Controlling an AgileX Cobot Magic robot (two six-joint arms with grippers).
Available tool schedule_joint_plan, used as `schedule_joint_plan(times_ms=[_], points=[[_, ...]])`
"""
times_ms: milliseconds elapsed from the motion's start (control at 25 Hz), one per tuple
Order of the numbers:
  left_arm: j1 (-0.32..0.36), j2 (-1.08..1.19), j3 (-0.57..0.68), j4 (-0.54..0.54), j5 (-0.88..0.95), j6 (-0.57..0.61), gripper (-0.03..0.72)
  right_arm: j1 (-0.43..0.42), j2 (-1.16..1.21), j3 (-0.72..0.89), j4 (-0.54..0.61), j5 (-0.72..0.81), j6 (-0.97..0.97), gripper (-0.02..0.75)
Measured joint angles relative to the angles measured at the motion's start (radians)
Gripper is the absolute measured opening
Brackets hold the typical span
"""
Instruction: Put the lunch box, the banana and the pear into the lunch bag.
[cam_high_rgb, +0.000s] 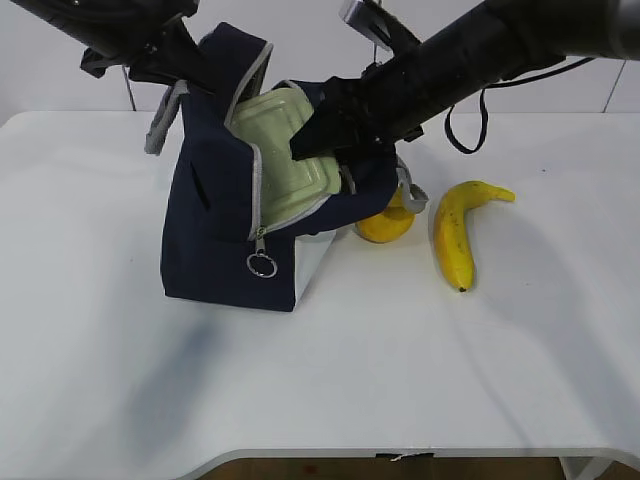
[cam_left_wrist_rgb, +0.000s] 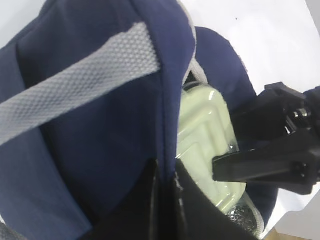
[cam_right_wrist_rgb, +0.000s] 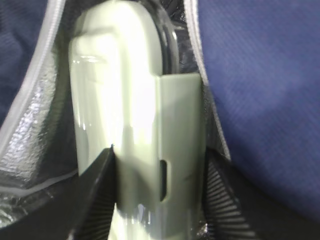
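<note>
— Where's the lunch box (cam_high_rgb: 285, 150)?
— Half inside the lunch bag (cam_high_rgb: 215, 235), standing on edge, pale green lid facing out through the unzipped mouth. Silver lining showing around it in the right wrist view.

— And the right gripper (cam_right_wrist_rgb: 159, 192)?
— Clamped on the box at about half width — one dark finger (cam_right_wrist_rgb: 95, 192) on the lid face, the other against the clear base side, a side clip between them. Reaching in from the right over the bag's rim.

— Left gripper (cam_left_wrist_rgb: 167, 187)?
— Pinched nearly shut on the navy fabric of the bag's upper flap, just beside a grey handle (cam_left_wrist_rgb: 75, 95). Holding that flap up and the mouth apart, near the top left of the bag in the exterior view.

— Fruit?
— Out on the white table (cam_high_rgb: 320, 390). Pear (cam_high_rgb: 385, 225) just beside the bag's right side, partly hidden behind it. Banana (cam_high_rgb: 458, 232) further right, apart from the pear, stem end pointing right and away.

— Zipper?
— Open, ring pull (cam_high_rgb: 262, 265) hanging at the front corner.
</note>
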Motion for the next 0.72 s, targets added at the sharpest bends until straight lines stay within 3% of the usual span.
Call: schedule_joint_plan(times_ms=[720], points=[[0.000, 0.000, 0.000, 0.001, 0.019, 0.000, -0.001, 0.035, 0.077, -0.016, 0.006, -0.065, -0.003, 0.378]])
